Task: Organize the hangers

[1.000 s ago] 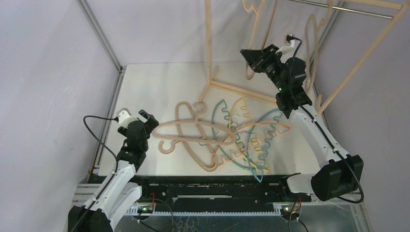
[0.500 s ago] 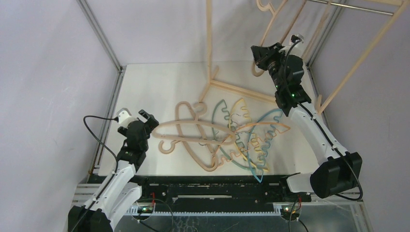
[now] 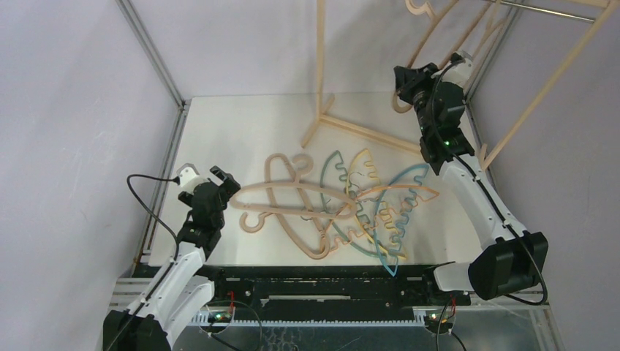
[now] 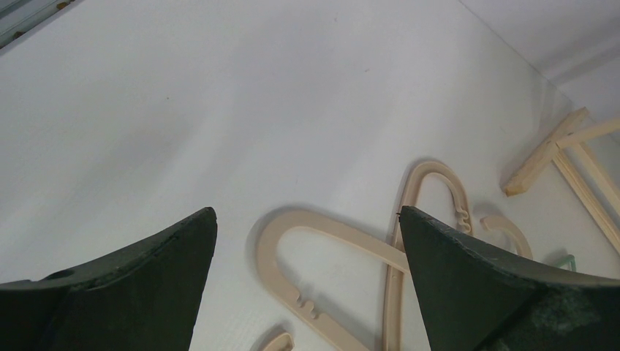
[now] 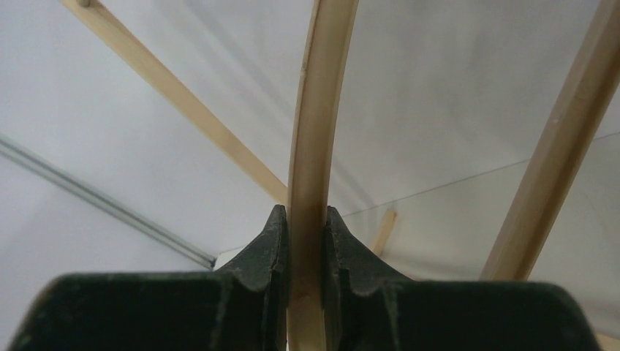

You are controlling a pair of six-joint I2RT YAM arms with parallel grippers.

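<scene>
Presently the right gripper (image 5: 307, 223), clamped on a beige wooden hanger (image 5: 319, 110) near the rack rod (image 3: 548, 12), should next hook it there; remaining hangers (image 3: 343, 201) and the gaping left gripper (image 3: 223, 178) sit well below that rod.

Held hanger (image 5: 316, 110): clamped in the right gripper (image 5: 305, 212), flanked left and right by rack (image 5: 556, 146) bars.
Hanger pile (image 3: 343, 205): spread on the table (image 3: 241, 124), ahead and right of the left gripper (image 4: 307, 216).

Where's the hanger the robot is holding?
Far right in the top view: the beige hanger is pinched in the right gripper, up by the wooden rack.
</scene>
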